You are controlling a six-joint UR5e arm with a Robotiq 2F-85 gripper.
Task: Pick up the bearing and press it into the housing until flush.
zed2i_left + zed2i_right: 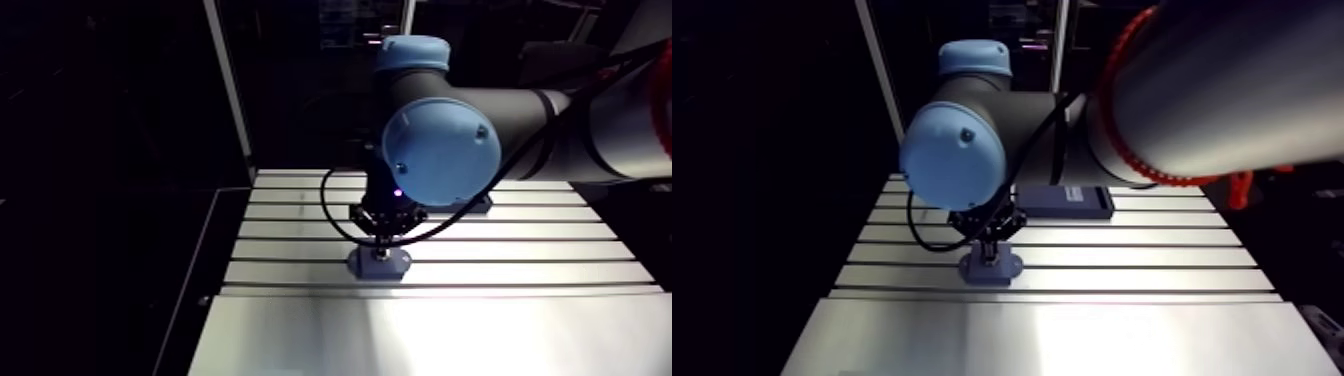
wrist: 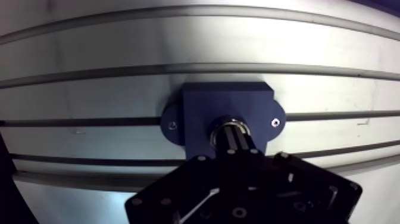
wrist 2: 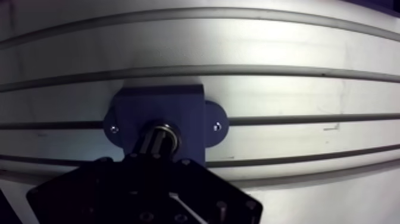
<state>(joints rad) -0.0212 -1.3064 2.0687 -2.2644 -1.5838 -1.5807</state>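
1. I see the housing (image 2: 226,101), a dark blue block, sitting on the slotted aluminium table (image 2: 178,47). This housing is my landmark for everything else.
2. A rounded flange sticks out from each side of the housing. Each flange carries one small screw (image 2: 172,125), and a table slot runs outward from behind each flange.
3. The bearing (image 2: 228,121) is a bright metal ring seated in the round bore in the housing's top face. Only an arc of it shows around the fingertips, and I cannot tell whether it sits level with the housing's face.
4. The gripper (image 2: 231,132) stands directly over the housing and points straight down into the bore.
5. Its two fingers are drawn together with only a thin seam between them, and nothing is held in that seam. The tips come down on the bearing inside the ring's outline, not around its outer edge.
6. In the arm view, the wrist comes down onto the housing from above, and the light-blue joint cap (image 1: 440,150) hangs higher up over it.
7. A flat dark plate (image 1: 1077,200) lies on the table beyond the housing, well apart from it and partly hidden by the arm.
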